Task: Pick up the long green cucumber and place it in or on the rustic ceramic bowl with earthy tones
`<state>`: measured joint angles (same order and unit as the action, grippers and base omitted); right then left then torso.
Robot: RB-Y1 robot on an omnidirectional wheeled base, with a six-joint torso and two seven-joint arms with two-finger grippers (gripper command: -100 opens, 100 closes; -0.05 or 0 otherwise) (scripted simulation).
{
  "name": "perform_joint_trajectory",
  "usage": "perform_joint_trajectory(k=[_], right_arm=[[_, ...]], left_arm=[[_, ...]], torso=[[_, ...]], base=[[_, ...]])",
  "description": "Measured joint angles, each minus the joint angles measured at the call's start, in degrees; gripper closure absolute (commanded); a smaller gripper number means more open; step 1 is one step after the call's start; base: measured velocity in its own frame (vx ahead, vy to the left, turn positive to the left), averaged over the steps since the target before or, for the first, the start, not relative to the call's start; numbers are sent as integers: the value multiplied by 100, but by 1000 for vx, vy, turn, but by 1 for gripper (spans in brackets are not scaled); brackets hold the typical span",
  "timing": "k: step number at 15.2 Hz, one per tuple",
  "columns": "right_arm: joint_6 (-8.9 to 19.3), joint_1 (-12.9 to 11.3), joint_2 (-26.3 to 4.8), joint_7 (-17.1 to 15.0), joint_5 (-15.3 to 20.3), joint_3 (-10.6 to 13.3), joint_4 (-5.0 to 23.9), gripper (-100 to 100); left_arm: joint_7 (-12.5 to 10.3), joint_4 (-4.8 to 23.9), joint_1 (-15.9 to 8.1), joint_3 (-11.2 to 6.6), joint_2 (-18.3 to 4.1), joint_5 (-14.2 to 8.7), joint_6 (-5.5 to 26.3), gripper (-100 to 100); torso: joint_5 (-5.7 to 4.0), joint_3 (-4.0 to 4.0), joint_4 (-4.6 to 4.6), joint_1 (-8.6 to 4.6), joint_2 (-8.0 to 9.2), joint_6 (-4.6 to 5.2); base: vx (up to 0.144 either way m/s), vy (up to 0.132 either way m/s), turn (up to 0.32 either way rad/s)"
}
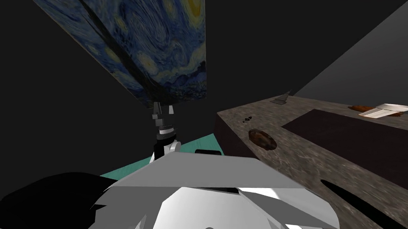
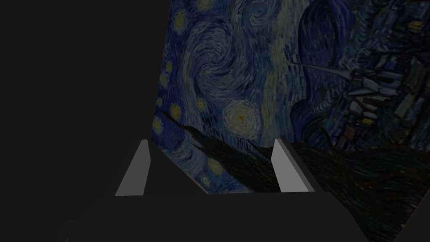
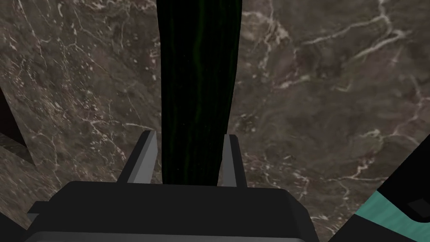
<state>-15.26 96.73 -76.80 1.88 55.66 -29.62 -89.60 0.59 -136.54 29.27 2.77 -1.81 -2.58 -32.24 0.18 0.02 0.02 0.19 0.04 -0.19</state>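
A long, very dark green cucumber (image 3: pixel 197 84) runs out from between the fingers of my right gripper (image 3: pixel 189 140), which press its two sides; brown marbled countertop (image 3: pixel 336 105) lies behind it. In the head view the cucumber (image 1: pixel 357 203) is a long dark shape over the near right part of the counter. The brown, earthy bowl (image 1: pixel 262 139) sits on the counter near its left corner, well apart from the cucumber. My left gripper (image 2: pixel 210 168) is open and held up in front of a blue swirling painting; in the head view the left gripper (image 1: pixel 163 109) is left of the counter.
A dark recessed rectangle (image 1: pixel 359 142) takes up the counter's middle. At the far edge lie a white folded item (image 1: pixel 388 110), a brown item (image 1: pixel 360 108) and a small grey object (image 1: pixel 282 99). Dark specks (image 1: pixel 247 118) lie beyond the bowl. Teal floor (image 1: pixel 198 142) shows left of the counter.
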Motion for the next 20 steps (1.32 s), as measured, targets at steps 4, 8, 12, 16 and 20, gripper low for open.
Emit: perform_joint_trajectory(k=[4,8,12,16,20], right_arm=[[-214,142,-146,-469,179,-309,50,100],[-374,313,-309,-956,392,-610,58,100],[-632,403,-468,-1401,576,-925,158,100],[-788,502,-621,-1860,743,-1163,194,100],[-947,594,-737,-2242,881,-1396,233,100]], left_arm=[[0,0,0,0,0,0,0,0],[0,0,0,0,0,0,0,0],[0,0,0,0,0,0,0,0],[0,0,0,0,0,0,0,0],[0,0,0,0,0,0,0,0]], torso=[[2,1,0,6,1,5],[7,0,0,11,0,1],[10,0,1,16,0,5],[13,2,2,21,3,11],[18,4,3,25,4,12]], base=[[-8,11,57],[-12,16,99],[-8,14,67],[-9,15,53],[-9,16,70]])
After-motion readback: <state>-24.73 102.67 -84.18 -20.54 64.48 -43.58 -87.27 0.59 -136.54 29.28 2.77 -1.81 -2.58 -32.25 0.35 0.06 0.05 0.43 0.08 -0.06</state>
